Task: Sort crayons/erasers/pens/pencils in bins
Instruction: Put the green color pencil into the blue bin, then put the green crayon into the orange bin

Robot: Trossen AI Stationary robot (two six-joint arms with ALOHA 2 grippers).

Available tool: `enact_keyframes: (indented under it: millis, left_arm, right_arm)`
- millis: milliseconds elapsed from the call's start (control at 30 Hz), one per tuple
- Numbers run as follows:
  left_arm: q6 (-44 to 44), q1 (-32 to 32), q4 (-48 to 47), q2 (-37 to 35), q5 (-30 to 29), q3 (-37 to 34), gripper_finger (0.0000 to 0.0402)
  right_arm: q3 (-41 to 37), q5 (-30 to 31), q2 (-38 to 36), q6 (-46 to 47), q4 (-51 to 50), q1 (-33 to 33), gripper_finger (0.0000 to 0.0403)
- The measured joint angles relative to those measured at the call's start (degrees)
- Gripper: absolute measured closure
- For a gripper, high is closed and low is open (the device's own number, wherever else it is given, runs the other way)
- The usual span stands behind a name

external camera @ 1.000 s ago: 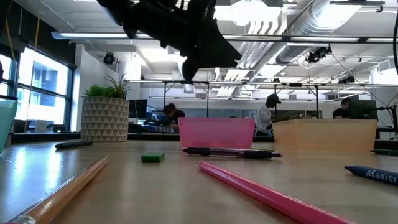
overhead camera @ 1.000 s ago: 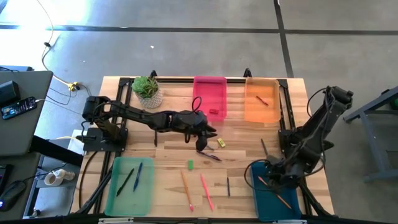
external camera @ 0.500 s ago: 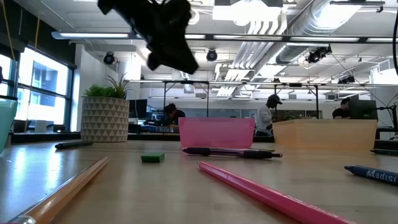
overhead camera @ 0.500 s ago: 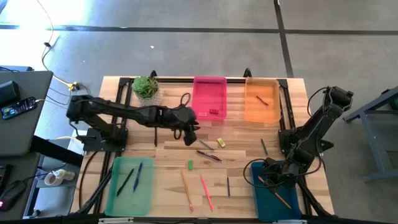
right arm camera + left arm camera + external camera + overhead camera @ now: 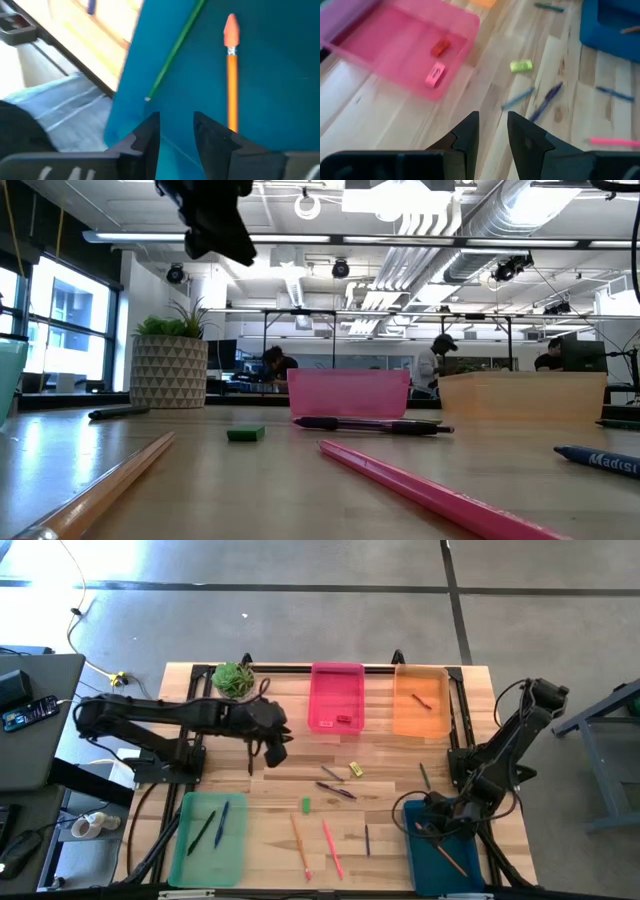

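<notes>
Wooden table (image 5: 270,790), bins (image 5: 337,695), seemingly pens (image 5: 336,790), pencils (image 5: 332,848)

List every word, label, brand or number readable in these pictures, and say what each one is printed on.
"Madisi", partly cut off by the picture's edge: white lettering on the blue pen lying at the right of the low view.
Pink eraser in the pink bin: carries dark print, too blurred to read.
Nothing else is legible; no readable signs show in the room behind the table.
</notes>
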Motion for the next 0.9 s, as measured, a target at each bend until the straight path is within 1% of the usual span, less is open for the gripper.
enact_keyframes:
  millis: [100, 300, 367, 433, 633, 700, 800, 900]
  left_arm:
    - [-0.33, -0.41, -2.67, -1.12, 0.97, 0.02, 0.0312]
    - [-4.42, -0.52, -11.89, -1.07, 1.15, -0.09, 0.0312]
    - [-5.33, -0.48, -13.05, -0.89, 1.11, -1.44, 0.0312]
    - [-6.64, -0.29, -13.24, -0.88, 1.32, -3.56, 0.0312]
    - [-7.81, -0.3, -11.81, -0.87, 5.97, -8.88, 0.0312]
    - [-8.69, -0.3, -10.65, -0.87, 7.24, -10.04, 0.0312]
    - [-9.07, -0.3, -9.37, -0.87, 7.59, -10.63, 0.0312]
    - [-9.07, -0.3, -7.53, -0.87, 7.53, -10.64, 0.0312]
  right_arm:
    - [0.0, 1.69, -1.4, 0.2, 0.65, -0.74, 0.0295]
    - [0.04, 6.96, -5.17, 0.01, 1.02, -3.22, 0.0309]
    - [0.04, 8.38, -6.49, -0.04, 1.02, -3.9, 0.0314]
    - [0.04, 9.65, -7.61, -0.77, 1.02, -4.75, 0.0318]
    - [0.14, 14.2, -10.43, -3.02, 1.03, -7.84, 0.032]
    - [0.74, 15.39, -11.1, -5.1, 0.99, -9.2, 0.032]
    - [2.64, 16.76, -11.63, -9.68, 0.75, -11.89, 0.032]
    - [5.21, 17.21, -11.67, -14.1, -2.18, -15.12, 0.032]
